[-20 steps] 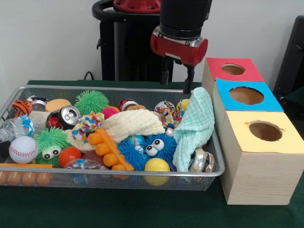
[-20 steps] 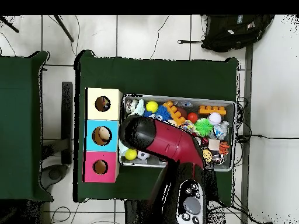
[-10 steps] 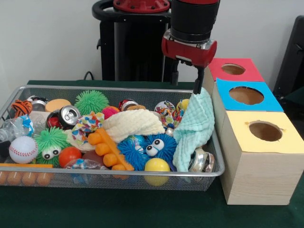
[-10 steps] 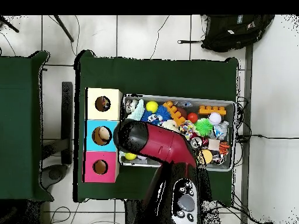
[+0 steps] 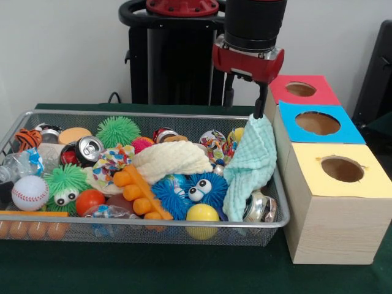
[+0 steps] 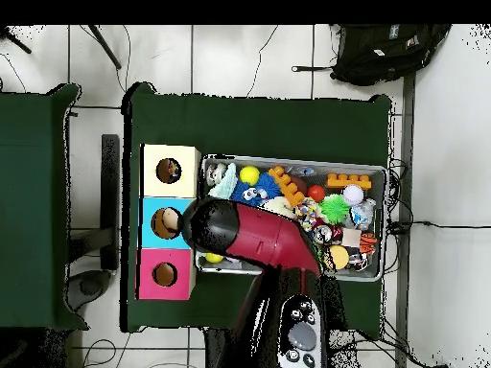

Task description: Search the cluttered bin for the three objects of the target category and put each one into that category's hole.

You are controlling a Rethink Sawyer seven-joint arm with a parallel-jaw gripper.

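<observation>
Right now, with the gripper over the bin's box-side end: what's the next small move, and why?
Probably nudge the gripper sideways toward the boxes, so that its jaws straddle the top of the mint cloth. The jaws stand open, and only the one nearer the boxes meets the cloth's peak. The cloth lies draped over the bin's end and is not yet gripped.

Toys crowd the wire bin edge to edge. The mint cloth drapes its right rim beside the boxes; their three top holes lie unblocked.
</observation>
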